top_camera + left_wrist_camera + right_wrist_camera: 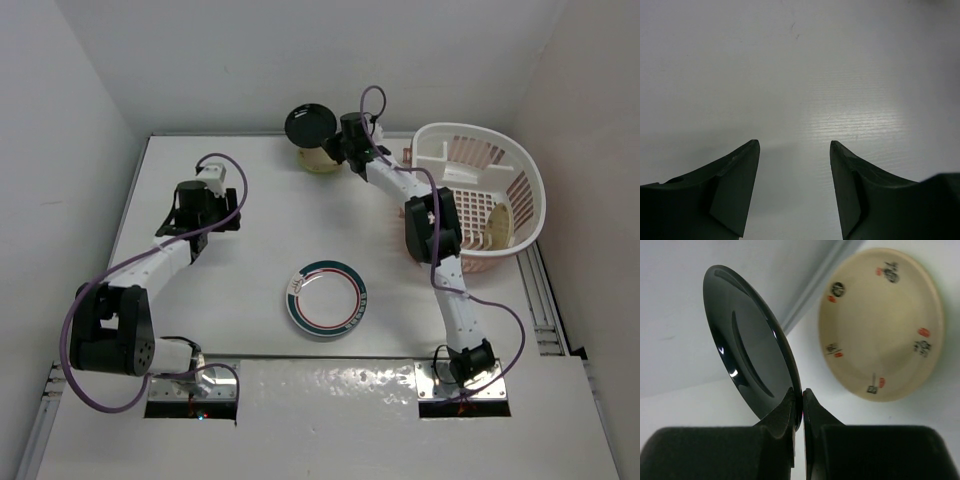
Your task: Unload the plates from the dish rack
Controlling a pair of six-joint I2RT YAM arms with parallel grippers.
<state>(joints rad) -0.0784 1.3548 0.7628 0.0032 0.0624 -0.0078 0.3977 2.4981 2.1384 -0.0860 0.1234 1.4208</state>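
Observation:
My right gripper (335, 140) (799, 392) is shut on the rim of a glossy black plate (310, 124) (747, 345), held on edge above the table's far side. Just beside it a cream plate with small dark and red marks (322, 160) (882, 325) lies flat on the table. A white plate with a green-red rim (327, 297) lies at the table's middle. The white slotted dish rack (520, 190) on its salmon base stands at the far right, with a tan plate (497, 225) upright inside. My left gripper (200, 215) (795, 145) is open and empty over bare table.
White walls close in the table on the left, back and right. The back wall's corner runs close behind the black plate. The right arm stretches along the rack's left side.

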